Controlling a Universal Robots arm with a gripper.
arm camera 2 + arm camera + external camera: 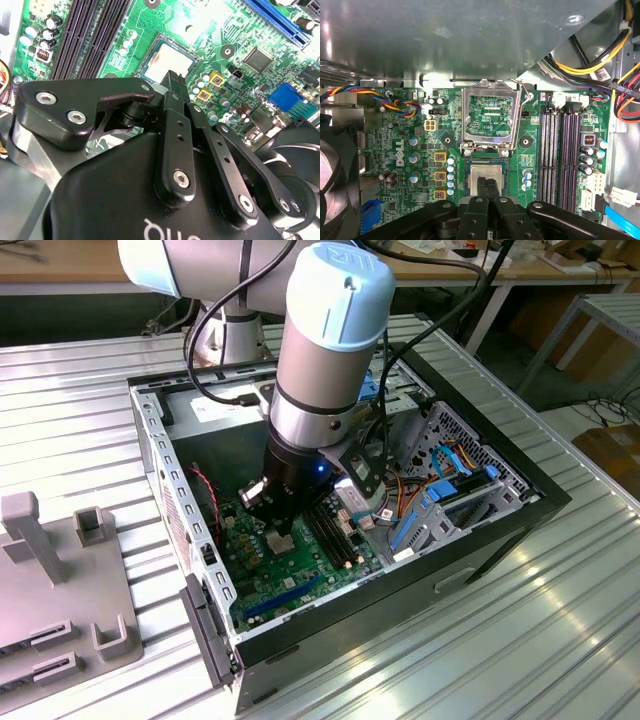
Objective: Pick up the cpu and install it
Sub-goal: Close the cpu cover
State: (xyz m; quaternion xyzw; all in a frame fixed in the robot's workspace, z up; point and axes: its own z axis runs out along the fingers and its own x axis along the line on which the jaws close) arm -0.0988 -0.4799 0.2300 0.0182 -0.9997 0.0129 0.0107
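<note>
The cpu (476, 175) lies flat in the motherboard (410, 150) socket (466, 181), directly under the hand (487, 185). The fingers (483, 187) are pressed together and grip nothing. Their tips are over the cpu's middle, but I cannot tell whether they touch it. Just beyond, the load plate (468, 117) is flipped open.

Bright, even overhead light fills the exterior view. The ribbed metal table (90, 390) shines pale, with streaky glare from 3 to 5 o'clock of the computer case (420, 585). The arm (325, 350) casts a soft shadow into the case, where a small blue lamp (320, 470) glows. In the second wrist view the motherboard (240, 30) washes out white near the cpu (167, 62), and the black gripper (175, 82) looms dark and soft. In the first wrist view the steel case wall (445, 40) carries hazy reflections.
</note>
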